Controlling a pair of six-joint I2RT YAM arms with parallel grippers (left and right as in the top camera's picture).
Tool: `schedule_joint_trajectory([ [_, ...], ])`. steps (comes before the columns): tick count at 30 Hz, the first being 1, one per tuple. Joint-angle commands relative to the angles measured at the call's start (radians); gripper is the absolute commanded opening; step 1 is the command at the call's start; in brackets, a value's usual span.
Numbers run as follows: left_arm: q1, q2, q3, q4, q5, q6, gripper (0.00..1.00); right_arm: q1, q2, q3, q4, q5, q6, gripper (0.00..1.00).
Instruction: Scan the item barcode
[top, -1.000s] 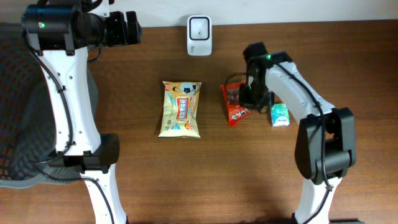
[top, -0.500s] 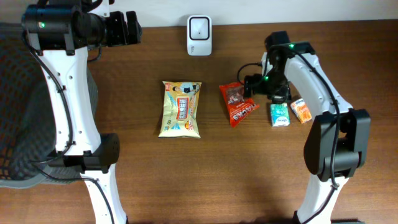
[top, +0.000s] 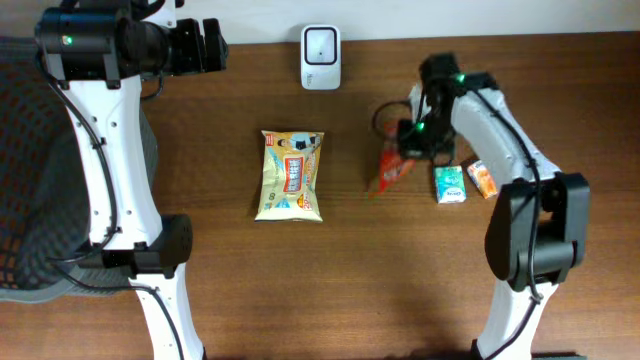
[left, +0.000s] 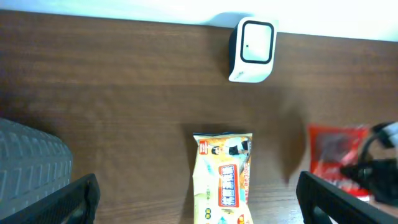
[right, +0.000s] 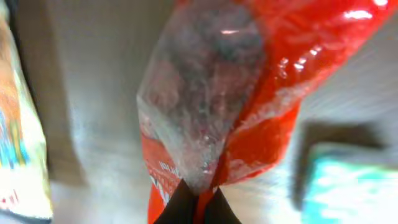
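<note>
The right tool, pinched shut on the red snack packet hanging tilted over the surface right of centre, should carry it steadily to the scanner, barcode side facing its window; the left tool stands wide open.

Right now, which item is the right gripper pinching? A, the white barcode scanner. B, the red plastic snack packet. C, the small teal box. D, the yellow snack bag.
B: in the right wrist view the right gripper has its fingertips closed on an edge of the red plastic snack packet.
</note>
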Motion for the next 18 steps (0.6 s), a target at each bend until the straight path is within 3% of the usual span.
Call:
schedule_joint_trajectory([
  [1,0.002,-0.016,0.012,0.000,0.006,-0.006,0.99,0.021,-0.023,0.229,-0.200,0.412,0.109,0.04],
  [3,0.002,-0.016,0.012,0.000,0.006,-0.006,0.99,0.068,-0.020,0.261,-0.283,0.671,0.198,0.04],
  [5,0.002,-0.016,0.012,0.000,0.006,-0.006,0.99,0.126,0.003,0.215,-0.278,0.796,0.253,0.04],
  [9,0.002,-0.016,0.012,0.000,0.006,-0.006,0.99,0.229,0.119,0.153,-0.225,0.811,0.311,0.04],
  [12,0.002,-0.016,0.012,0.000,0.006,-0.006,0.99,0.340,0.163,0.153,-0.178,0.706,0.331,0.20],
  [13,0.002,-0.016,0.012,0.000,0.006,-0.006,0.99,0.377,0.163,0.153,-0.145,0.669,0.331,0.29],
  [14,0.002,-0.016,0.012,0.000,0.006,-0.006,0.99,0.410,0.164,0.153,-0.107,0.629,0.331,0.44],
  [16,0.002,-0.016,0.012,0.000,0.006,-0.006,0.99,0.436,0.164,0.153,-0.053,0.549,0.331,0.56],
  [18,0.002,-0.016,0.012,0.000,0.006,-0.006,0.99,0.425,0.157,0.167,-0.047,0.430,0.331,0.58],
])
